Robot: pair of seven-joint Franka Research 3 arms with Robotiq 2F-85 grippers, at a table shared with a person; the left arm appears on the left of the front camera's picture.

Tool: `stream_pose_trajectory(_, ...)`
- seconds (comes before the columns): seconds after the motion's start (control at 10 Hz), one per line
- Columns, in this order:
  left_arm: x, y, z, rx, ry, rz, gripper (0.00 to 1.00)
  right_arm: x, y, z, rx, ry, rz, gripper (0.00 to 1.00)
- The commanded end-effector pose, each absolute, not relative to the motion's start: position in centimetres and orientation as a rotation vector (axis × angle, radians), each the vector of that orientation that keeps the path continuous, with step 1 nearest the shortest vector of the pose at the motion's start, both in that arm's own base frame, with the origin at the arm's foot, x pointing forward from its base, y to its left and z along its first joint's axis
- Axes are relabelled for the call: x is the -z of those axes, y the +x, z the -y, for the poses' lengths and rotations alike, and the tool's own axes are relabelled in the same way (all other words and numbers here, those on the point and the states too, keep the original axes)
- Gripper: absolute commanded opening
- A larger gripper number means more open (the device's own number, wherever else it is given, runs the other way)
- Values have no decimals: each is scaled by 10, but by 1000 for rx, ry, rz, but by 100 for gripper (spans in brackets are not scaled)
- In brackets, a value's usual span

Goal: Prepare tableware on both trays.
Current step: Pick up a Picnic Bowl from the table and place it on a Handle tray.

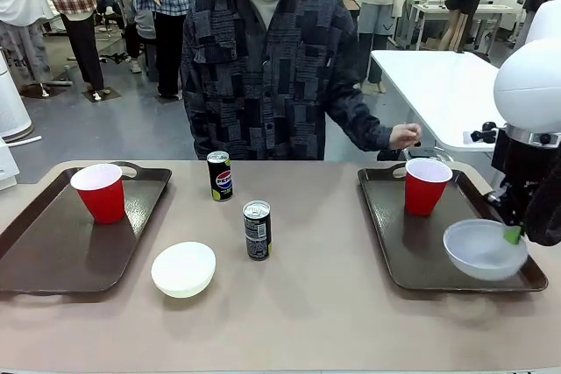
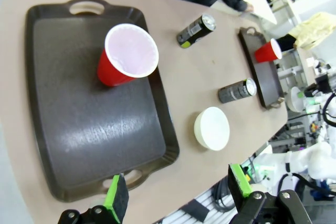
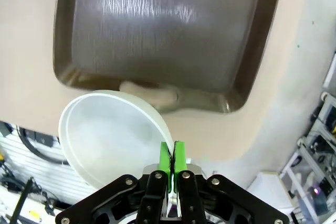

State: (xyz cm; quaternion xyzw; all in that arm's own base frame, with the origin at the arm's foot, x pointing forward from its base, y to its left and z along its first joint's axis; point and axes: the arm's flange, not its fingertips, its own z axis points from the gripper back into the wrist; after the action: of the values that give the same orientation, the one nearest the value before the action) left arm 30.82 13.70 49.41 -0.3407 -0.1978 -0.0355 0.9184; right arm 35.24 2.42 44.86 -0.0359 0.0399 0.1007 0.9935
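Bowl [image 1: 482, 250], pinched at its rim by the right gripper [image 3: 171, 153], needs lowering onto the right tray [image 1: 390, 234]; the left gripper [image 2: 178, 184] hangs open.

You've a cup [image 1: 99, 192] on the left tray [image 1: 61, 256], another cup [image 1: 426, 186] on the right tray [image 1: 394, 234]; between them, two cans [image 1: 257, 230] behind a bowl [image 1: 183, 269].

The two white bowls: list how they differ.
The held bowl is pinched at its rim by the right gripper; the loose bowl lies untouched. The held bowl is at the near end of the right tray; the loose bowl sits on bare table beside the left tray. Both are round and white.
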Motion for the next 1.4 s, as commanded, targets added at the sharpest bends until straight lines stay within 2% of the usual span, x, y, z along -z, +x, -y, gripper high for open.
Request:
stream_pose_trajectory(0.0, -496, 308, -137, 60, -716, 405, 100, -429, 395, -22, -168, 8, 1, 4)
stream_pose_trajectory(0.2, -496, 308, -137, 60, -716, 405, 100, -405, 424, -23, -170, 37, -17, 4)
stream_pose_trajectory(0.6, -496, 308, -137, 60, -716, 405, 100, -382, 452, -19, -202, 102, 19, 4)
stream_pose_trajectory(0.7, -496, 308, -137, 60, -716, 405, 100, -382, 454, -19, -198, 108, 17, 63)
stream_pose_trajectory(0.8, -496, 308, -137, 60, -716, 405, 100, -381, 455, -18, -190, 114, 12, 63)
stream_pose_trajectory(0.9, -496, 308, -137, 60, -716, 405, 100, -380, 458, -16, -182, 116, 6, 100)
stream_pose_trajectory(1.0, -496, 308, -137, 60, -716, 405, 100, -378, 459, -15, -177, 121, -1, 67)
stream_pose_trajectory(1.1, -496, 308, -137, 60, -716, 405, 100, -378, 459, -15, -174, 124, -4, 100)
stream_pose_trajectory(1.3, -496, 308, -137, 60, -716, 405, 100, -382, 455, -14, -163, 114, -4, 100)
